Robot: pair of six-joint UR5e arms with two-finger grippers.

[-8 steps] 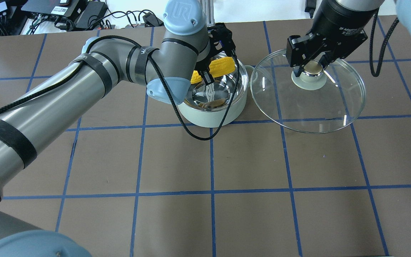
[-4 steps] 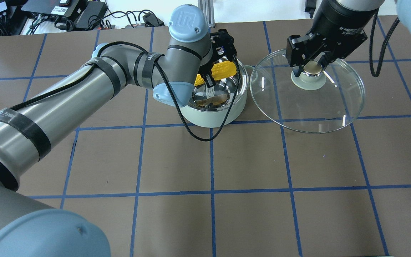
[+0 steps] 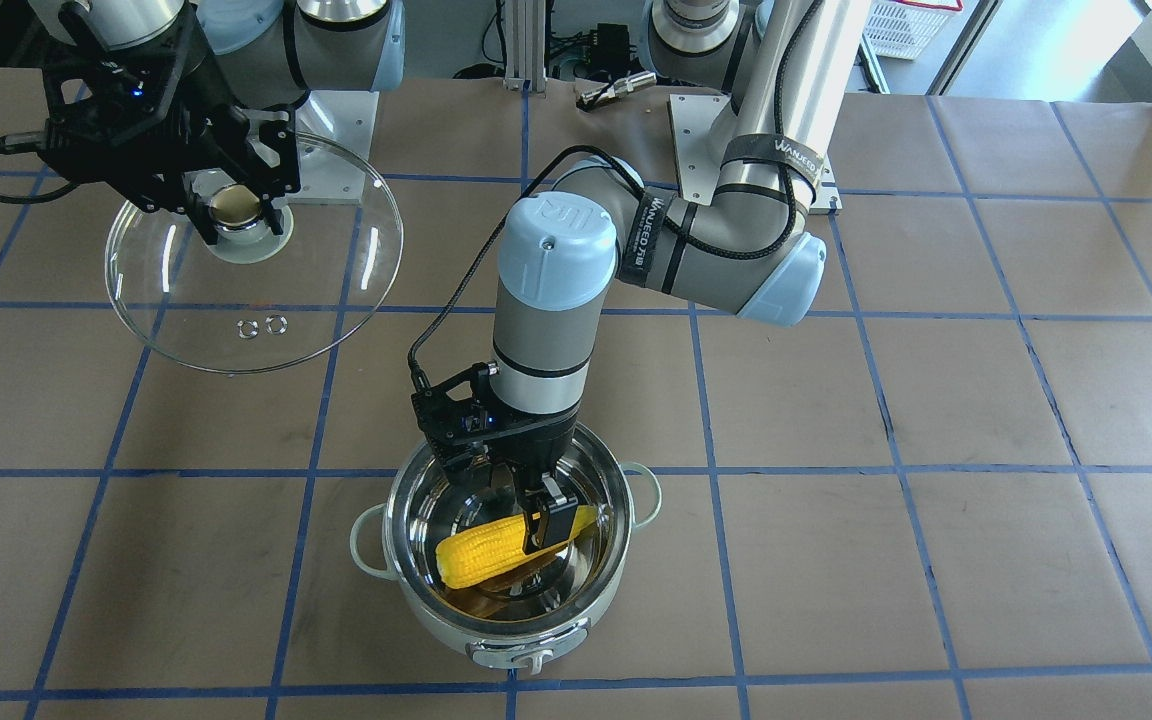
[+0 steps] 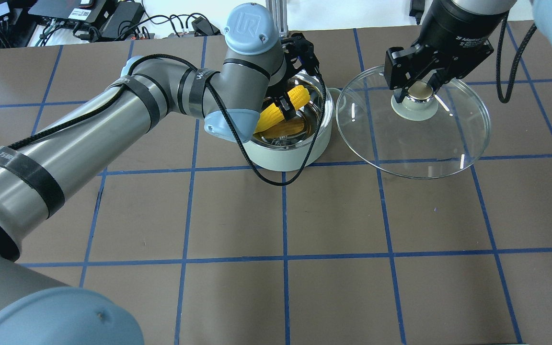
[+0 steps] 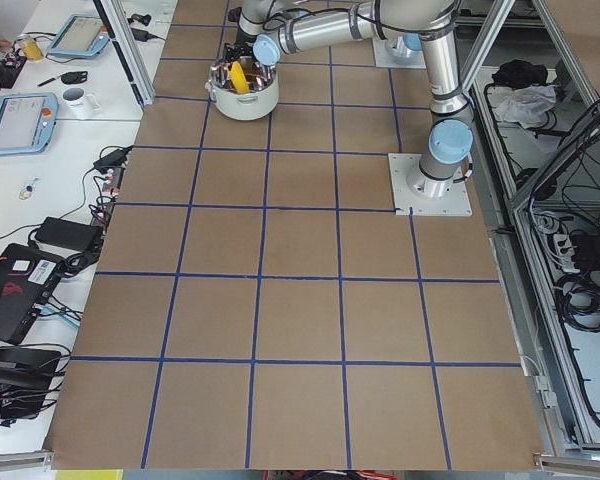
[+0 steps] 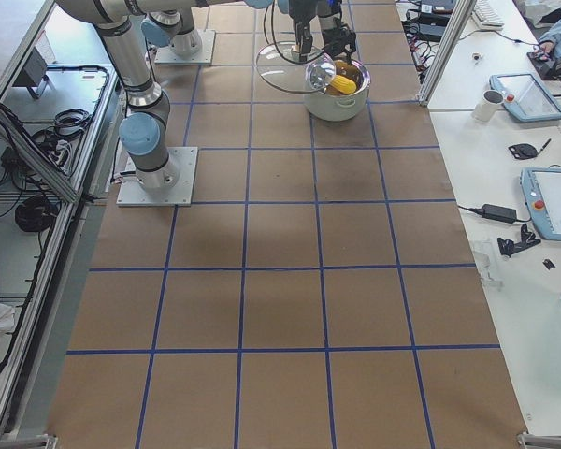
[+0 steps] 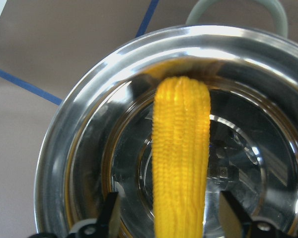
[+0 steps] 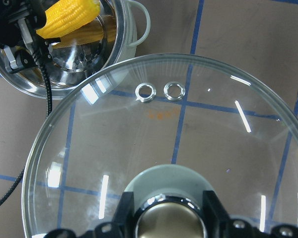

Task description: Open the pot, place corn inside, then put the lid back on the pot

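The mint-green pot (image 3: 536, 640) stands open, and its steel inside shows in the left wrist view (image 7: 89, 124). My left gripper (image 3: 546, 525) is down inside the pot (image 4: 281, 155), opening around the yellow corn (image 3: 496, 555), which lies tilted at the pot's bottom. The corn also shows in the overhead view (image 4: 276, 115) and the left wrist view (image 7: 181, 158). My right gripper (image 4: 417, 91) is shut on the beige knob (image 8: 166, 218) of the clear glass lid (image 4: 415, 143). It holds the lid beside the pot, to the pot's right in the overhead view.
The table is brown paper with a blue tape grid. The left arm's black cable (image 4: 266, 179) loops over the pot's near side. The lid's rim (image 8: 114, 74) comes close to the pot's loop handle (image 8: 144, 22). Cables and boxes lie beyond the table's far edge.
My left gripper has opened inside the pot. The corn has sunk from rim height and now lies slanted inside. The right gripper and lid have not moved.
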